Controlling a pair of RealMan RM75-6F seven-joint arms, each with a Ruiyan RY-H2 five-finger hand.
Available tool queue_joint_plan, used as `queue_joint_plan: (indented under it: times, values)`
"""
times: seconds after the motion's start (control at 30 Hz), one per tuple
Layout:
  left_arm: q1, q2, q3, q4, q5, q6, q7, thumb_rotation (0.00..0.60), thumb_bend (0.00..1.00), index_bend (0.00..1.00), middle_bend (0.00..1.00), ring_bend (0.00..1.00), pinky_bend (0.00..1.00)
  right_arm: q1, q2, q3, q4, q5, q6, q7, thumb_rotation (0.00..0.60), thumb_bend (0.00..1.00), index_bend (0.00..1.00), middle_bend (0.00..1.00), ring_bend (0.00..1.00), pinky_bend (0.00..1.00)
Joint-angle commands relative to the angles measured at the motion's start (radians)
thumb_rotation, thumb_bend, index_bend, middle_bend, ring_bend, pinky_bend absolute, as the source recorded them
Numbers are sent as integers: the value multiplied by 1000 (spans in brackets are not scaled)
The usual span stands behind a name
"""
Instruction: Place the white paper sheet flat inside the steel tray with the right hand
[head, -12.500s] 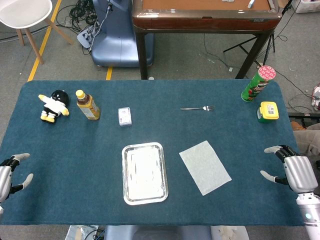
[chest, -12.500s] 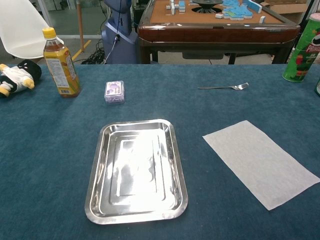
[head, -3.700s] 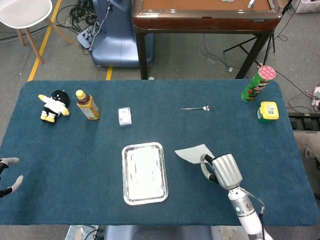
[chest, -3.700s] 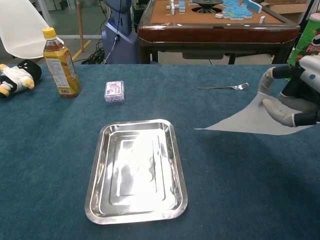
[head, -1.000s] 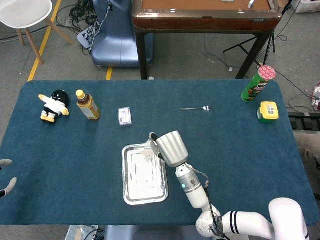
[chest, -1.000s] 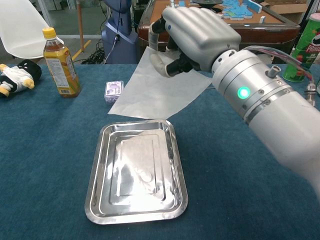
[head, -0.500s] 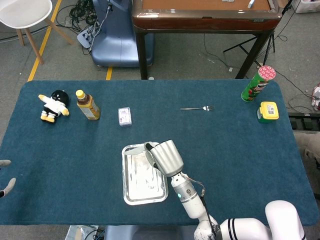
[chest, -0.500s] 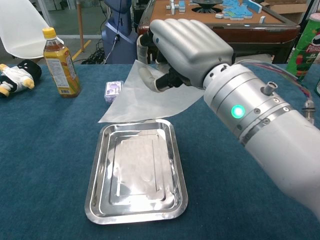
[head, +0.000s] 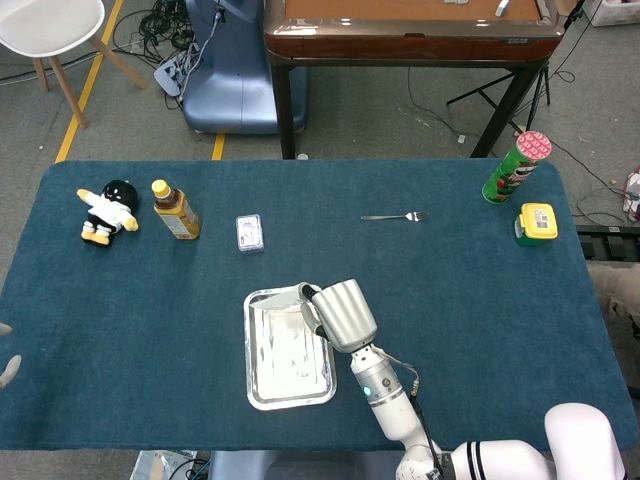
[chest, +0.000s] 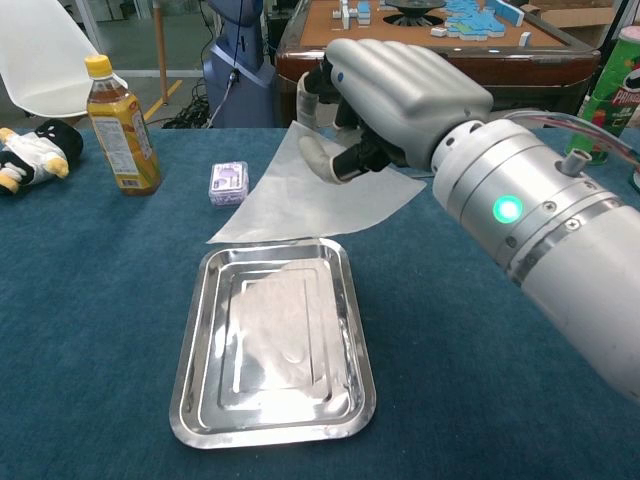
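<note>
— What's the setting?

— A table (head: 480, 300) under dark blue cloth, with a brown wooden table and a white chair on the grey floor behind it.

— Where's the steel tray (chest: 195, 385)?

— Near the front middle of the cloth, long side running toward the robot, its polished floor bare and reflecting the sheet above.

— And the white paper sheet (chest: 310, 195)?

— In the air over the tray's 12 o'clock end, sagging to a low corner at about 10 o'clock of the tray. It isn't lying in the tray.

— What has hold of it?

— The right hand (chest: 395, 85), fingers curled down with the thumb pinching the paper's upper edge.

— The left hand (head: 6, 365)?

— Only pale fingertips at the table's 9 o'clock edge in the head view; I cannot tell how they're set.

— Anything else?

— A tea bottle (chest: 122, 125) and a plush penguin (head: 108, 210) at 10 o'clock, a fork (head: 395, 216) at 1, a green chip can (head: 516, 167) at 2.
</note>
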Motion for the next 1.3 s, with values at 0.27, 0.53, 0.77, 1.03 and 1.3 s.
queue_joint_plan:
  times: [0.27,0.53,0.77,1.03,1.3]
  values:
    - [-6,2,3,-11,-6,-19,25,600,278,452,379,383,546,-9,19,12,-118,114,6,-88,600,506,589,1000,1000,1000]
    - [-5,2,4,-14,-3,-19,29,600,278,453,379,383,546,-2,-7,13,-165,176,38,-151,600,505,589,1000,1000,1000]
    - [-4,4,4,-14,-3,-18,26,600,279,453,379,383,546,8,-28,-3,-166,182,45,-155,600,505,589,1000,1000,1000]
    - [-3,4,3,-13,-2,-15,24,600,279,453,379,383,547,11,-30,-23,-173,188,41,-150,600,506,589,1000,1000,1000]
    - [-2,3,3,-12,-2,-15,23,600,278,453,379,383,547,12,-15,-33,-190,207,29,-140,600,432,527,1000,1000,1000]
